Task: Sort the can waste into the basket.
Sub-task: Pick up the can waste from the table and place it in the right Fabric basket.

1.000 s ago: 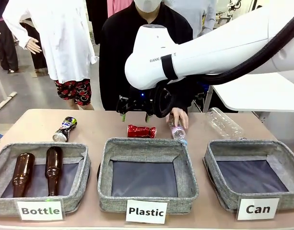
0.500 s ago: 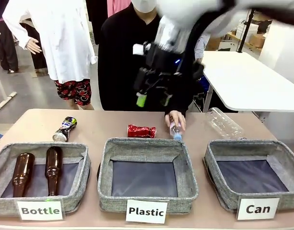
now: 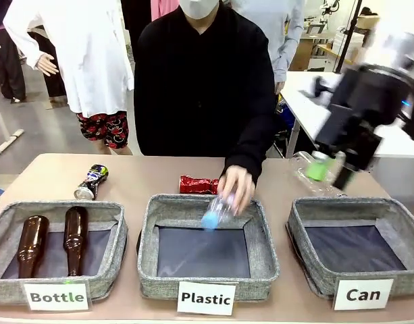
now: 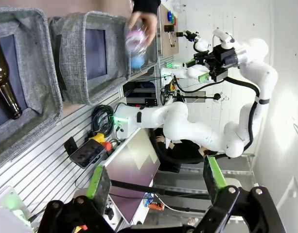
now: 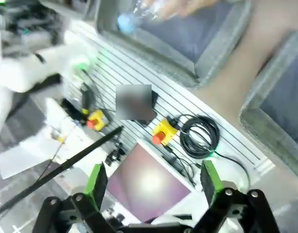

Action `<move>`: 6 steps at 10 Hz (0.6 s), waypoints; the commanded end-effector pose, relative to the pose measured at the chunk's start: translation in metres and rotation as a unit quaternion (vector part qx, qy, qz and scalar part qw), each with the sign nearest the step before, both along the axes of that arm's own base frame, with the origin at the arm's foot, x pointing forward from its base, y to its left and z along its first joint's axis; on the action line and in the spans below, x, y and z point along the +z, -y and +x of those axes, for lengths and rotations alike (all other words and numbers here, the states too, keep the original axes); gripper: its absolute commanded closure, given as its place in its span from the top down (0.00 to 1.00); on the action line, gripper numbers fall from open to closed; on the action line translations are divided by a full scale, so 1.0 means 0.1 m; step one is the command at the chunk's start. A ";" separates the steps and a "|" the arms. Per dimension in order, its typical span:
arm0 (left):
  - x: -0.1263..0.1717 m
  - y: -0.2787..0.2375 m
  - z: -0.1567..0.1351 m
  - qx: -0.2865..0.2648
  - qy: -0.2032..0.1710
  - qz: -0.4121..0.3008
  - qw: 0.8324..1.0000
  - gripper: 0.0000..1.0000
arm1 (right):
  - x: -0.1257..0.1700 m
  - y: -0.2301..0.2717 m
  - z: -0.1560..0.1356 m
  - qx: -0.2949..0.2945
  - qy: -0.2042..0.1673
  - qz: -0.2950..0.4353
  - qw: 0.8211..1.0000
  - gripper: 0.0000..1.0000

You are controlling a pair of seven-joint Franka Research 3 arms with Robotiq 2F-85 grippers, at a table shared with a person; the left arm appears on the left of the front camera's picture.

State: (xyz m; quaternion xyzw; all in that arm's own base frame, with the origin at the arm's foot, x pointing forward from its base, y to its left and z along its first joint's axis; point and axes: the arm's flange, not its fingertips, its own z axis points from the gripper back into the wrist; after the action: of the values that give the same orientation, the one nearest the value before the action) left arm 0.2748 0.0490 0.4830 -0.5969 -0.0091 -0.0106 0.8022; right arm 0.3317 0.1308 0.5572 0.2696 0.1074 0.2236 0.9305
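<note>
red can lies crushed on the surface at the centre of the front frame, just behind the far rim of the plastic basket. dark can lies on its side at left, behind the bottle basket. neither is in the can basket at lower right, where i see only dark lining.

my right gripper hangs blurred at the right of the frame, above the far rim of the can basket, fingers wide with nothing between them; the right wrist view shows the same wide gap. my left gripper also has its fingers wide and bare, looking at the baskets from off the surface.

a person's hand holds a plastic bottle over the plastic basket, just beside the red can. i would wait for that hand to clear before reaching in.

i judge the red can the one to take first, with the right arm. i would come straight down and set the fingers across its short side, since the crushed, shiny metal may slip or twist under a hard squeeze. then lift above the basket rims, carry it right and let go low over the lining.

a clear bottle lies just by the right gripper, so i would keep the path off it. the dark can looks round and may roll, so i would pinch it across its width.
</note>
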 end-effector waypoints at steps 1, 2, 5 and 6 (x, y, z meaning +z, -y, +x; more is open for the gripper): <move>0.02 0.00 -0.03 -0.001 -0.005 -0.004 1.000 1.00 | -0.32 0.82 -0.13 -0.090 0.020 0.162 0.982 1.00; 0.02 0.00 -0.03 -0.001 -0.005 -0.004 1.000 1.00 | -0.53 1.25 -0.14 -0.147 0.019 0.239 0.960 1.00; 0.02 0.00 -0.03 -0.001 -0.005 -0.004 1.000 1.00 | -1.08 1.89 0.01 -0.182 0.020 0.378 0.907 1.00; 0.02 0.00 -0.03 -0.001 -0.005 -0.004 1.000 1.00 | -1.21 1.94 0.06 -0.190 0.017 0.393 0.899 1.00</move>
State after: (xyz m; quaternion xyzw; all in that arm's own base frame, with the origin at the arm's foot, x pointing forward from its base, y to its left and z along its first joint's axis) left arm 0.2747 0.0491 0.4828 -0.5971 -0.0089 -0.0103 0.8020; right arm 0.3217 -0.0728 0.4442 0.6018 -0.0545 0.0487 0.7953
